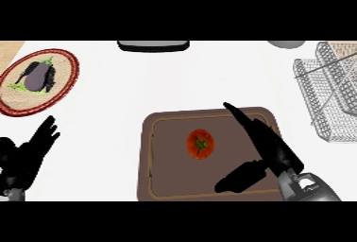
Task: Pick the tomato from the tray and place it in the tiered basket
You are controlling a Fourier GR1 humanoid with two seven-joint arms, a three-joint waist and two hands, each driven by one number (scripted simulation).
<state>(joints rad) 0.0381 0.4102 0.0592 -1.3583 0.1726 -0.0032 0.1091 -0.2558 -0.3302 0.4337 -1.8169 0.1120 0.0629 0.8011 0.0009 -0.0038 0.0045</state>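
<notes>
Head view, steeply down on a white counter [140,85]. Right hand [268,151] over the brown tray [157,160], fingers straight and close together, thumb splayed out low toward the tray's near edge, nothing held. Tomato [200,143] just left of that hand's fingers, lying on the tray near its middle, green stem up, apart from the fingers and untouched. Tiered basket [327,94] of grey wire well beyond and to the right of the right hand, at the counter's far right edge. Left hand [28,153] open near the lower left edge, fingers up, resting, well apart from the tray. Beyond the left hand, a woven round plate [66,78] with a red rim, bearing a dark eggplant [36,78] on green leaves. Far beyond both hands, a dark flat object [153,45] at the counter's far edge, cut off; kind unclear.
</notes>
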